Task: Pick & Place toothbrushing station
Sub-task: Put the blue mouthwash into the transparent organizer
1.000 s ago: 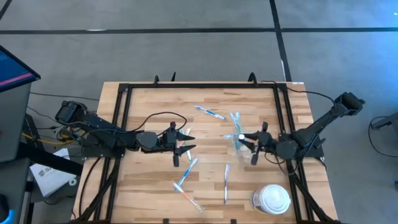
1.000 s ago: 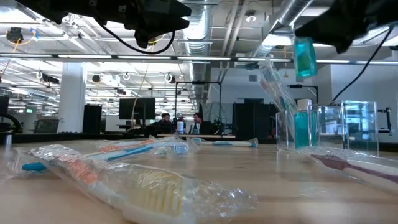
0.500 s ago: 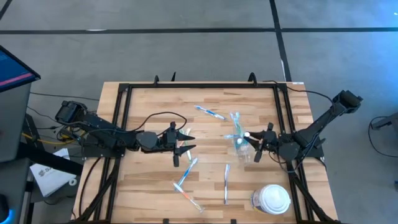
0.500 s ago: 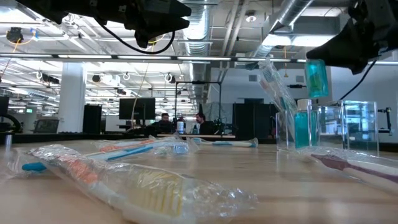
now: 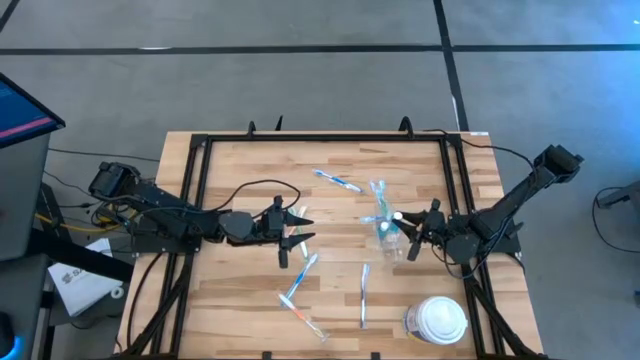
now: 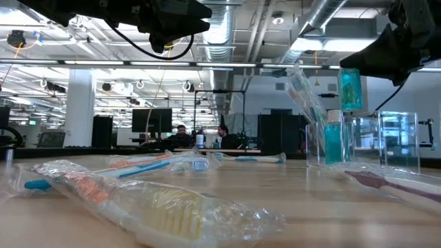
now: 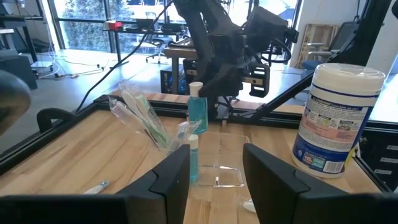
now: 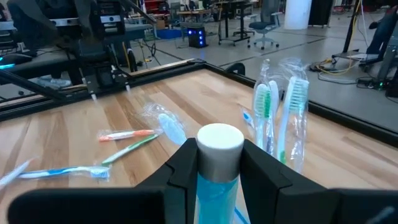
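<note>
Wood table (image 5: 230,170): right claw (image 5: 412,238) grips teal tube (image 8: 216,177).

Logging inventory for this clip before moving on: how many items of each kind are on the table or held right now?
Clear cup: 1
Teal tubes: 2 (one held in the right gripper, one standing in the cup)
Toothbrushes: at least 7 (3 in the cup, at least 4 loose on the table)
White lidded container: 1
Total: at least 11
</note>
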